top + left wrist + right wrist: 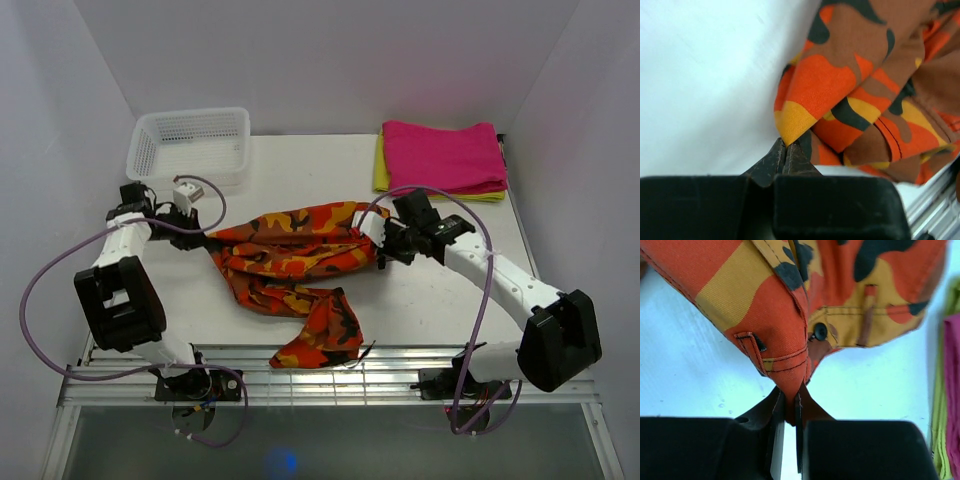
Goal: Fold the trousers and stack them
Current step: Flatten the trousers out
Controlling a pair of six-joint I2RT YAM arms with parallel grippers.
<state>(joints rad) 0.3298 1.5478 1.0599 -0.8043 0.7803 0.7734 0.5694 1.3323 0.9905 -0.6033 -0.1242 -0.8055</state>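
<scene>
Now: left gripper [786, 151] nips one end of the trousers [290, 255], right gripper [790, 407] clamps the waistband [787, 362] by its button [820, 331]; cloth sags bunched on table [430, 295].

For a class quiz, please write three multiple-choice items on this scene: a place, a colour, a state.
1. Where does the white basket stand?
A. far left corner
B. far right corner
C. near edge

2. What colour is the top cloth of the folded pile?
A. blue
B. white
C. pink

3. The right gripper is:
A. open
B. shut on the trousers
C. shut on the basket

Answers:
1 A: the top view shows it far left.
2 C: pink lies over a yellow cloth.
3 B: its wrist view shows the pinch.
</scene>
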